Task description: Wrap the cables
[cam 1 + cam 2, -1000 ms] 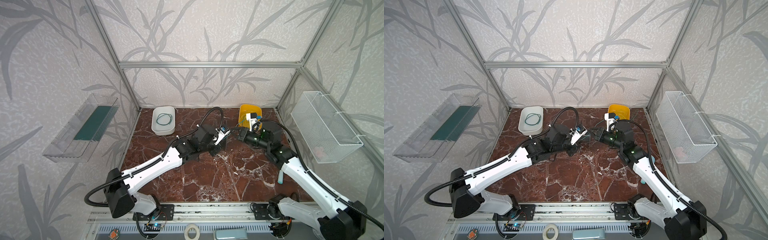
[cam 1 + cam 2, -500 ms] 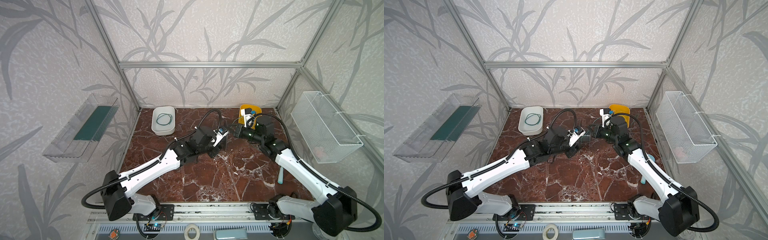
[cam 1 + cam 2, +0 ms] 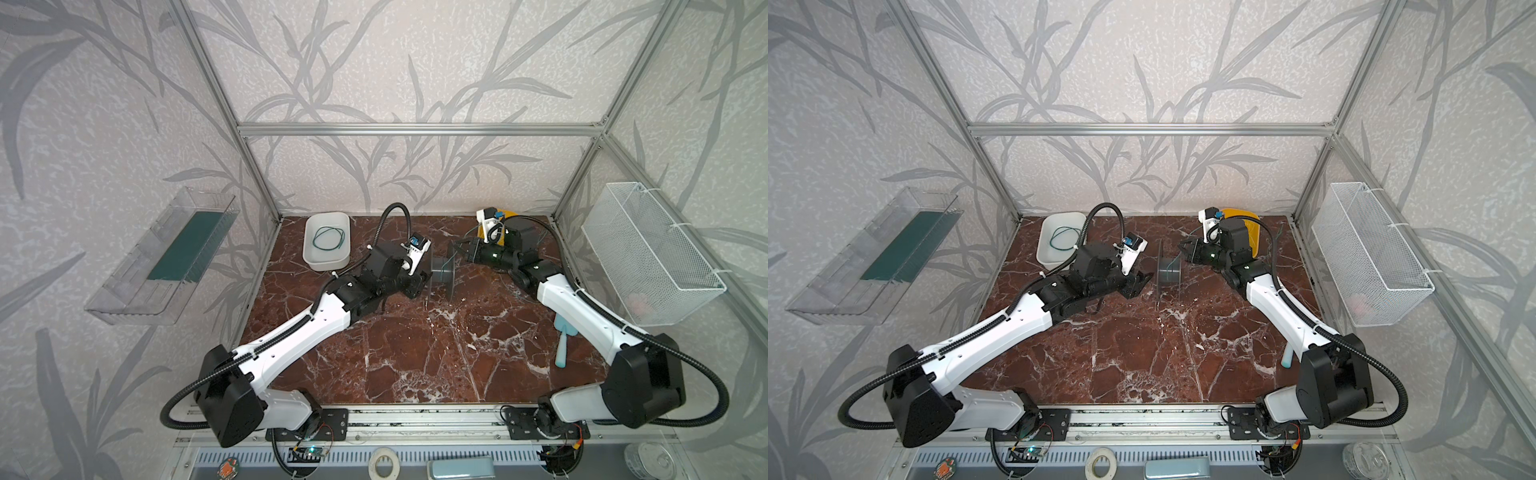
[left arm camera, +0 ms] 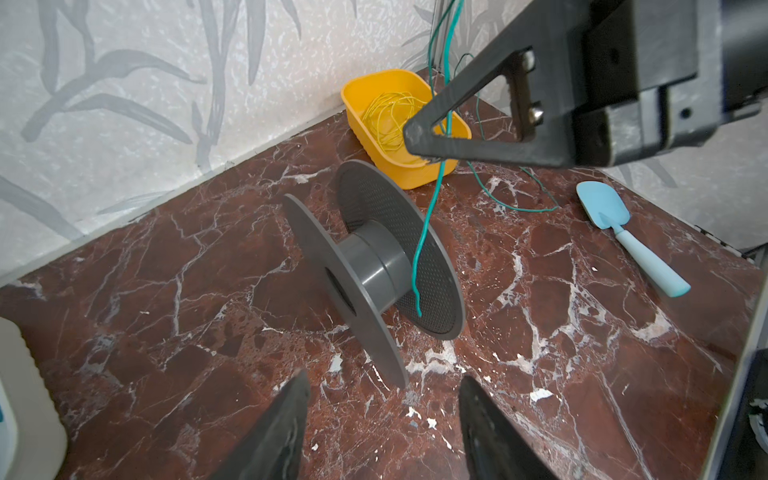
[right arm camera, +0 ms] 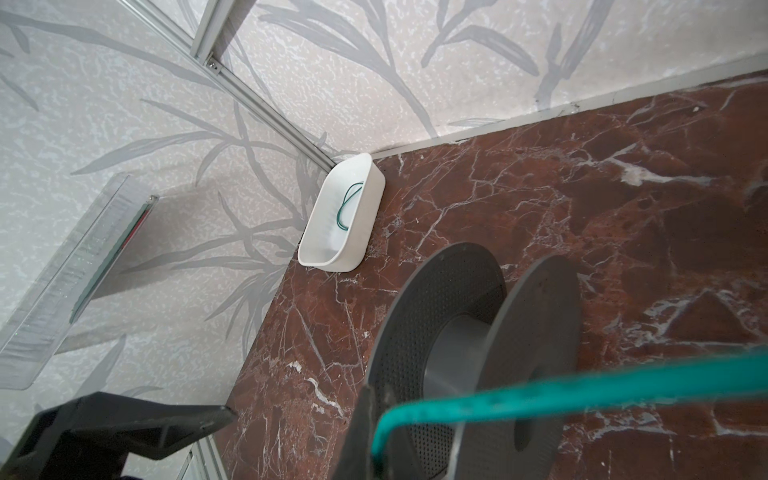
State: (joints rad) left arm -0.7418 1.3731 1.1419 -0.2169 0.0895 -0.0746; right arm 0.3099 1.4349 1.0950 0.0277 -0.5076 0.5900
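Revealing right tool [image 4: 419, 141] pinching cable [image 4: 426, 224]: left wrist view.

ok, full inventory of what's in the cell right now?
spool: 1, grey, table centre, standing on its flange edges
held cable: 1, green, hangs from right gripper at the spool
looped cable: 1, green, in white bin
white bin: 1, back left
yellow bin: 1, back right
yellow wire: 1 coil, in yellow bin
scoop: 1, light blue, table right
clear tray: 1, left wall
wire basket: 1, white, right wall
left gripper: black, jaws open, short of spool
right gripper: black, jaws shut on held cable
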